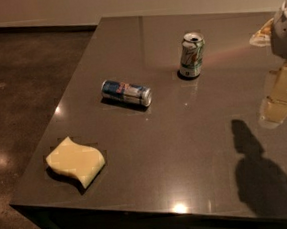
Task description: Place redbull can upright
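Note:
The redbull can point(125, 93), slim and blue-and-silver with a small red mark, lies on its side on the dark grey table point(186, 148), left of the middle. Its silver top points right. My gripper point(277, 106) is a pale, cream-coloured shape at the right edge of the view. It hangs above the table, far to the right of the can and well apart from it. Nothing shows in it. Its shadow point(256, 169) falls on the table below it.
A wider white-and-green soda can point(192, 55) stands upright behind and to the right of the redbull can. A yellow wavy sponge point(76, 161) lies near the table's front left corner. Dark floor point(20, 87) lies left of the table.

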`<action>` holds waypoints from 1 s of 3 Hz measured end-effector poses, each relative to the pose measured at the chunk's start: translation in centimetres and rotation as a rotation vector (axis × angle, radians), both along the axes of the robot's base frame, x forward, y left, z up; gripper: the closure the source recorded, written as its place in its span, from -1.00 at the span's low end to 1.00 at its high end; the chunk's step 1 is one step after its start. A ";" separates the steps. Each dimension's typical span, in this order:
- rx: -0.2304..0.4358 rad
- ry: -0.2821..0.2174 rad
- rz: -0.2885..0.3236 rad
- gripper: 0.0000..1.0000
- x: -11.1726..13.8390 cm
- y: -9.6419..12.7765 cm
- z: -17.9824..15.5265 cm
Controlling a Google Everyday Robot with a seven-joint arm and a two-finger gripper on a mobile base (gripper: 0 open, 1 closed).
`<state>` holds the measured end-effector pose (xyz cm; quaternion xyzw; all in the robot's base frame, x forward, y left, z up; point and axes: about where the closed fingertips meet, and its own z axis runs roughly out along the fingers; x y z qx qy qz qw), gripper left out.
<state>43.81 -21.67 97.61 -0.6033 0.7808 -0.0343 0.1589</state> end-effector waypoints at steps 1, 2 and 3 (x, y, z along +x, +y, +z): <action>0.000 0.000 0.000 -1.00 0.0 0.0 0.0; 0.041 0.026 -0.003 -1.00 1.5 1.4 0.1; 0.056 0.064 -0.015 -1.00 5.0 5.0 -0.4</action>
